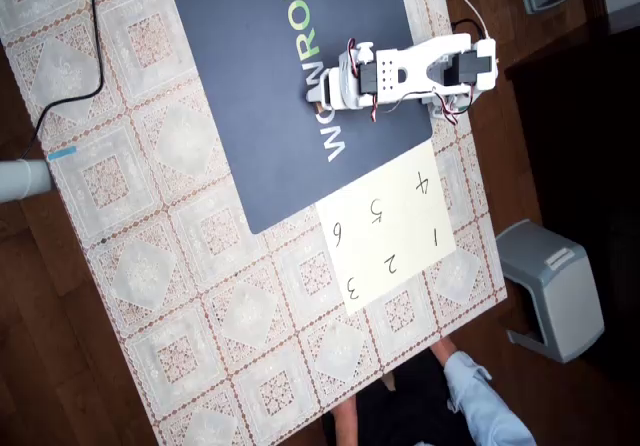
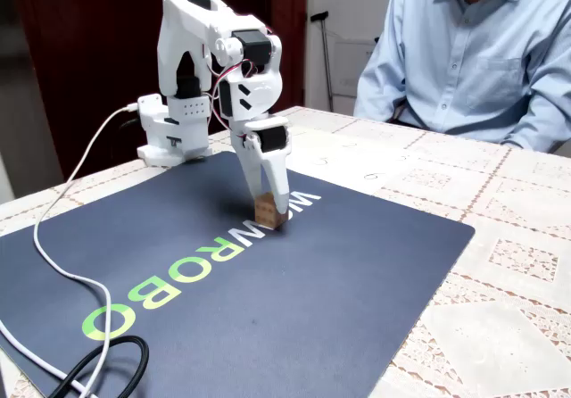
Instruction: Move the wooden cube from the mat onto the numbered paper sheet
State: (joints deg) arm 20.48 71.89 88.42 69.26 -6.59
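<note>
The small tan wooden cube (image 2: 266, 211) sits at the surface of the dark navy mat (image 2: 294, 309), by the white letters. My white gripper (image 2: 267, 203) points straight down and is closing on the cube, its fingers (image 2: 275, 179) around the cube's sides. In the overhead view the arm covers the cube; the gripper (image 1: 318, 90) hangs over the mat (image 1: 260, 76) near the lettering. The cream numbered paper sheet (image 1: 390, 231) lies at the mat's lower right corner, a short way from the gripper. In the fixed view the paper sheet (image 2: 352, 161) lies past the mat's edge.
A person in a light blue shirt (image 2: 473, 59) sits behind the table; a sleeve (image 1: 480, 396) shows at the table's edge. A white cable (image 2: 53, 264) and a black cable (image 2: 98, 362) cross the mat's near left. A grey stool (image 1: 550, 286) stands beside the table.
</note>
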